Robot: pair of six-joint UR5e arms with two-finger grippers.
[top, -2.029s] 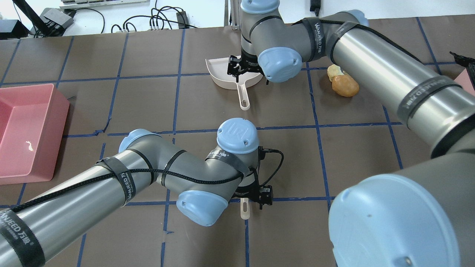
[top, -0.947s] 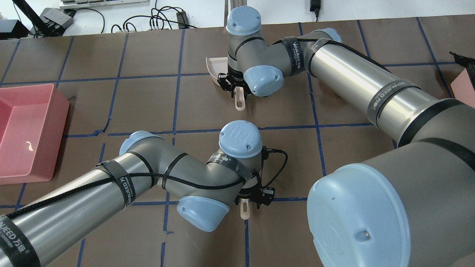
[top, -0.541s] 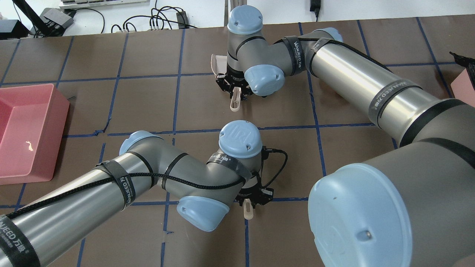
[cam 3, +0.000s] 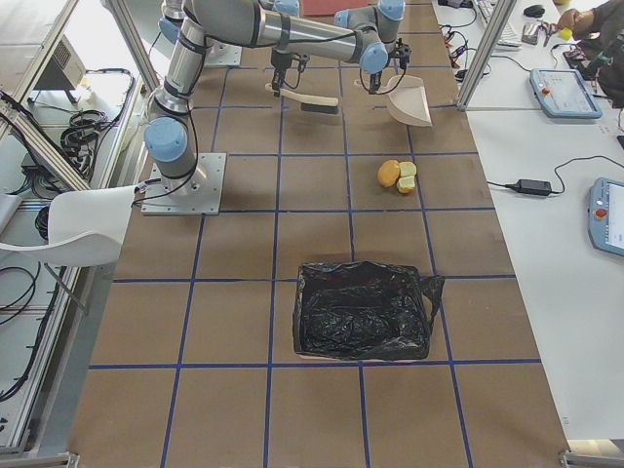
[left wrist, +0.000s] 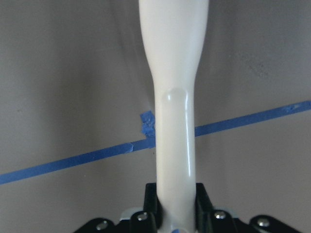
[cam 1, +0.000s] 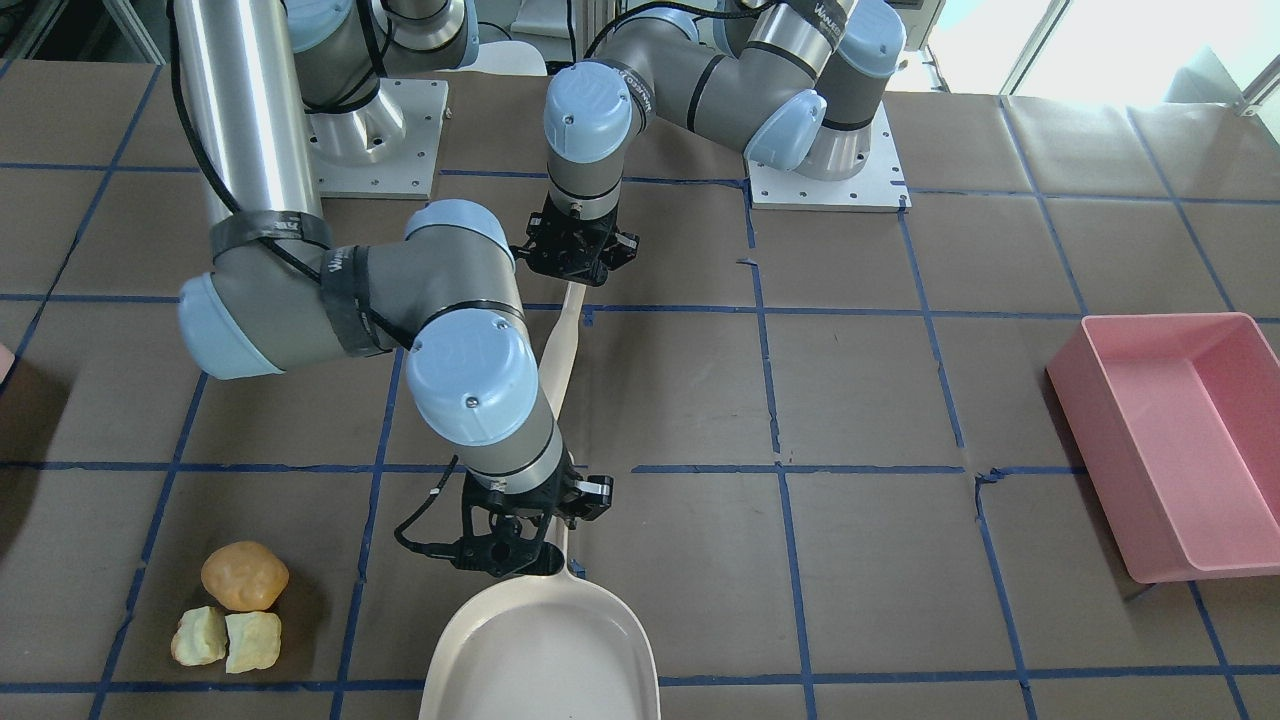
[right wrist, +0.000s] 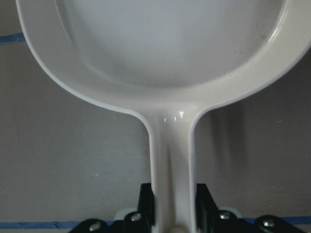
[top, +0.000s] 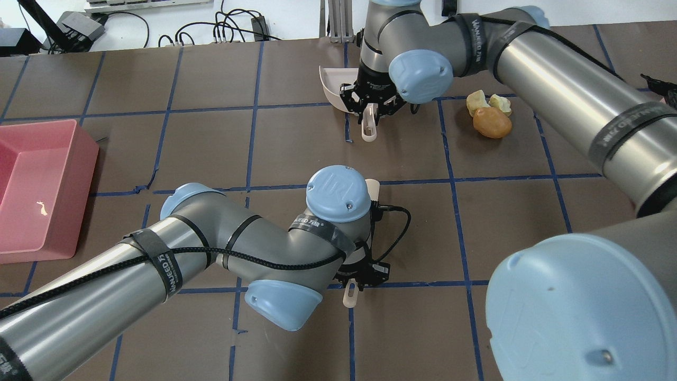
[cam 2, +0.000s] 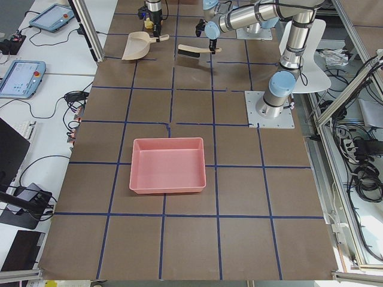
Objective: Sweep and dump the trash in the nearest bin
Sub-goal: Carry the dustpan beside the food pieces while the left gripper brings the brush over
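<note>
Getting both tools over to the trash seems the step in hand: they are gripped, and nothing has been swept yet. The right gripper (right wrist: pixel 173 206) is closed on the dustpan (right wrist: pixel 170 53) handle, jaws narrowed to the handle's width and pressing both its sides, below where it flares into the pan. The left gripper (left wrist: pixel 175 201) is clamped the same way on the brush (left wrist: pixel 177 111) handle, near its end. In the side views both tools look raised a little off the table (top: pixel 497 206), though I cannot be sure the pan's lip is clear.

All the trash lies together on the robot's right side of the table: the lump (top: pixel 492 122), with two chunks (top: pixel 476 100) touching or just beside it on its far side. It is near the dustpan, off to the pan's right, and well apart from the brush, which hangs closer to the robot. The pan holds nothing but a few specks.

As I judge it, the next move is to set the pan down with its open lip flat on the table, just beside the trash and facing it. The brush then has to come round to the opposite side, so that a stroke pushes all three pieces in. The lump is rounded and may roll off the bristles; the chunks look crumbly and could shed bits. For dumping, the black bin (cam 3: pixel 361 312) on the robot's right looks nearer to the trash than the pink bin (top: pixel 26 164) far off on its left.
</note>
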